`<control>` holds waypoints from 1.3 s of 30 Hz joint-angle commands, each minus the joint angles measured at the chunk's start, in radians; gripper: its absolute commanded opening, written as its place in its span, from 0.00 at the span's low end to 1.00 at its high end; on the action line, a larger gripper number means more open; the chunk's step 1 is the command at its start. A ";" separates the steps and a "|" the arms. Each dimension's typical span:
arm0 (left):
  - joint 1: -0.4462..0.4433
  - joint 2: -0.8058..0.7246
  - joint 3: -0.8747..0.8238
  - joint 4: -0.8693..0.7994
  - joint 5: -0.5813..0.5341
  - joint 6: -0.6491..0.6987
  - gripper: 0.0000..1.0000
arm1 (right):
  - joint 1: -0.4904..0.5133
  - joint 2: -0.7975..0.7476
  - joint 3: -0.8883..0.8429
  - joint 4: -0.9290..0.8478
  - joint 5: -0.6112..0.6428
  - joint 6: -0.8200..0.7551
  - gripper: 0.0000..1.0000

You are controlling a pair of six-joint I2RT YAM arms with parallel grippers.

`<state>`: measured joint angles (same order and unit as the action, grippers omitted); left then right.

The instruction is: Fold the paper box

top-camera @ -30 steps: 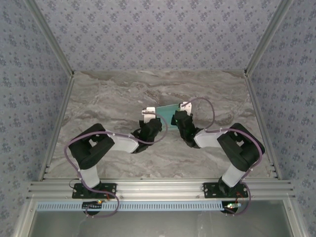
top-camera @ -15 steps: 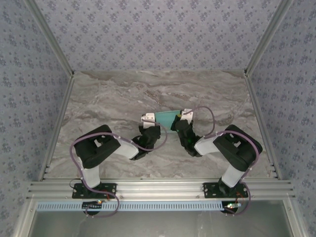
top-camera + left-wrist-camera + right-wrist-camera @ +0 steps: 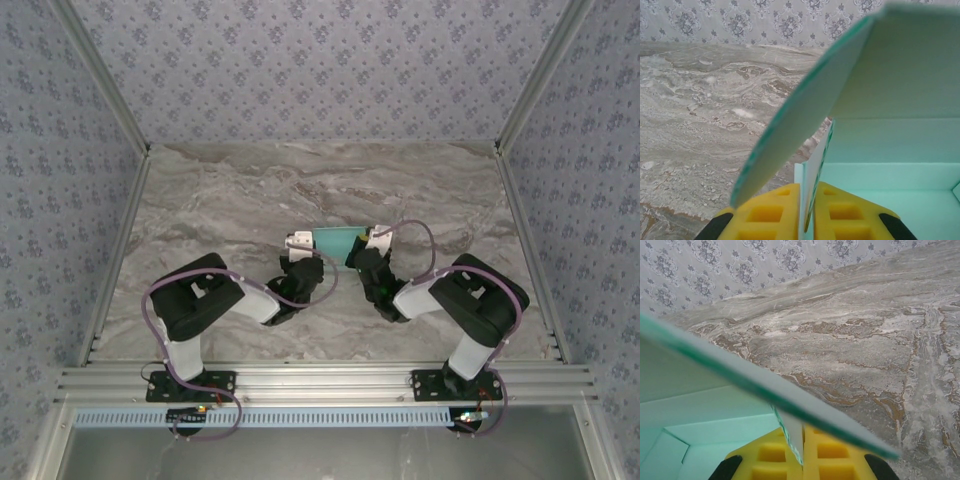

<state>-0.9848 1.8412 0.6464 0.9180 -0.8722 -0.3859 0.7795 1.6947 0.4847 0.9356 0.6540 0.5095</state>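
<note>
Top external, mid-frame: paper box (image 3: 335,240) between the arms; right gripper (image 3: 801,447) clenched on one wall, left gripper (image 3: 807,202) straddling the opposite wall, grip indeterminate; recommend anchoring one side while creasing squarely.

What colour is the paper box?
The paper box is light mint turquoise with a darker green cut edge, best seen in the left wrist view.
</note>
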 commanded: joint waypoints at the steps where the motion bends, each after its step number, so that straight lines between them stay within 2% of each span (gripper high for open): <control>1: 0.005 0.007 -0.025 -0.054 -0.067 -0.008 0.13 | -0.001 0.038 -0.050 -0.112 0.067 0.050 0.00; 7: 0.005 -0.034 -0.022 -0.084 -0.057 -0.008 0.15 | 0.004 0.031 -0.047 -0.122 0.078 0.031 0.00; 14: 0.005 -0.105 -0.014 -0.178 -0.038 -0.029 0.25 | 0.003 0.030 -0.034 -0.142 0.093 0.010 0.00; 26: 0.013 -0.267 -0.041 -0.295 0.057 -0.011 0.34 | 0.002 -0.013 0.013 -0.220 0.098 -0.046 0.00; 30: 0.097 -0.378 -0.035 -0.421 0.268 0.019 0.36 | -0.009 -0.049 0.040 -0.284 0.090 -0.074 0.00; 32: 0.162 -0.416 -0.009 -0.519 0.426 0.063 0.38 | -0.016 -0.061 0.049 -0.304 0.076 -0.090 0.00; 34: 0.229 -0.439 -0.002 -0.543 0.596 0.141 0.41 | -0.026 -0.072 0.059 -0.327 0.061 -0.101 0.00; 35: 0.253 -0.443 -0.004 -0.541 0.654 0.169 0.44 | -0.029 -0.074 0.061 -0.331 0.054 -0.107 0.00; 37: 0.312 -0.438 0.003 -0.545 0.767 0.224 0.58 | -0.037 -0.078 0.068 -0.344 0.041 -0.116 0.00; 39: 0.365 -0.413 0.037 -0.577 0.865 0.266 0.63 | -0.042 -0.080 0.073 -0.351 0.029 -0.128 0.00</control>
<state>-0.6651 1.4147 0.6262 0.4099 -0.2470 -0.2276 0.7475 1.6230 0.5488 0.6918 0.7086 0.4160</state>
